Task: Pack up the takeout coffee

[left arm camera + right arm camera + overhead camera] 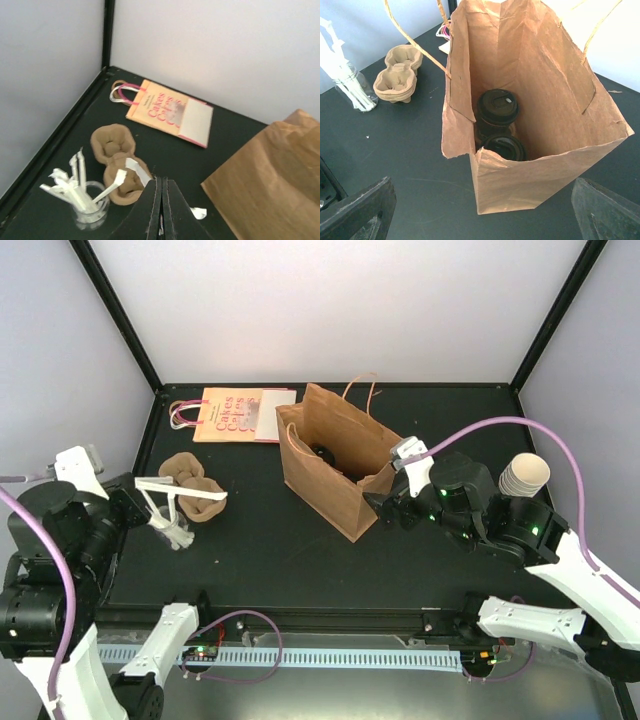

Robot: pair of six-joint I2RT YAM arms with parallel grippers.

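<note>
Locating the takeout coffee (497, 107) inside the brown paper bag (335, 465): reading, in the right wrist view, a round black lid low down near the bag floor, with a second black lid (504, 146) just beside it toward 6 o'clock. Seeing almost nothing of the cup walls below either lid.

Finding the bag upright at the centre of the table (300, 570) in the top view, mouth open, twine handles standing up from its rim.

Finding the right gripper (481, 205) at the bag's 4 o'clock corner, jaws spread wide and gripping nothing; being unable to tell whether a finger is touching the paper.

Finding the left gripper (161, 187) well apart from the bag, toward 9 o'clock, jaws pressed fully together with nothing between them.

Noting, in the left wrist view, a clear jar of white strips (87, 207) at 8 o'clock of the closed fingers, with brown pulp cup trays (120, 160) just beside the jar.

Noting, in the top view, a flat printed bag (235, 415) with pink handles lying at 11 o'clock of the brown bag, and a nested stack of lidless cream cups (525, 475) at 3 o'clock, just beyond the right arm.
</note>
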